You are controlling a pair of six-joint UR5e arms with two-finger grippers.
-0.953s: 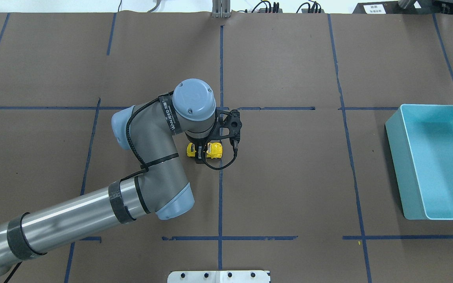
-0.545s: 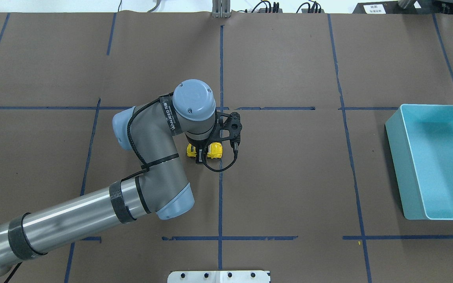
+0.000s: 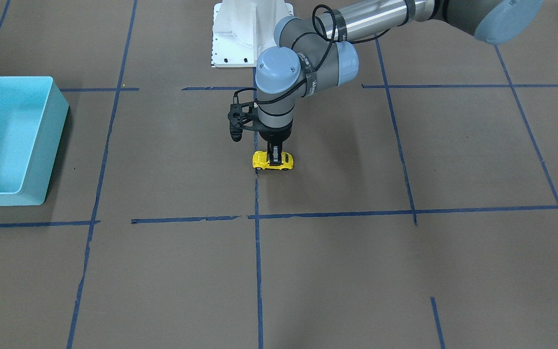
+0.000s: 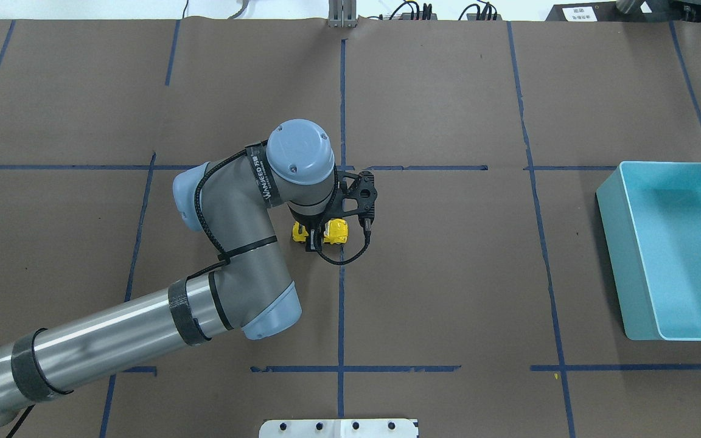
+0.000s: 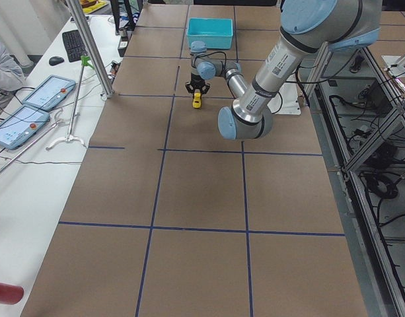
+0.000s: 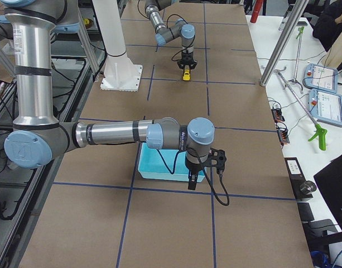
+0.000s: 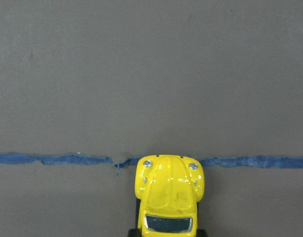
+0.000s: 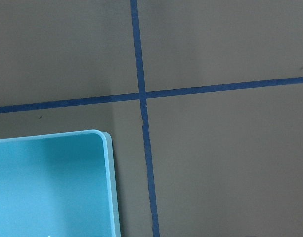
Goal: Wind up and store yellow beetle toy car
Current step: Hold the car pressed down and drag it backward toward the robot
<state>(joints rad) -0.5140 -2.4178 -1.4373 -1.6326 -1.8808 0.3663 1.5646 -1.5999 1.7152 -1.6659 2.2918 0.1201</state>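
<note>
The yellow beetle toy car (image 3: 261, 160) stands on its wheels on the brown table near the centre tape line. It also shows in the overhead view (image 4: 335, 230) and, nose on, in the left wrist view (image 7: 170, 190). My left gripper (image 3: 275, 157) points straight down over the car's middle, with its fingers closed on the car's sides. My right gripper (image 6: 191, 183) shows only in the exterior right view, hanging over the near edge of the teal bin (image 6: 159, 170). It is wide open.
The teal bin (image 4: 612, 243) stands at the table's right end, and its inside looks bare. Its corner shows in the right wrist view (image 8: 42, 187). Blue tape lines (image 4: 341, 304) cross the brown table cover. The white robot base plate (image 3: 230, 43) is at the robot's side.
The left gripper and the yellow car in it have shifted very slightly to the right and away from the robot. The bin has not moved.
</note>
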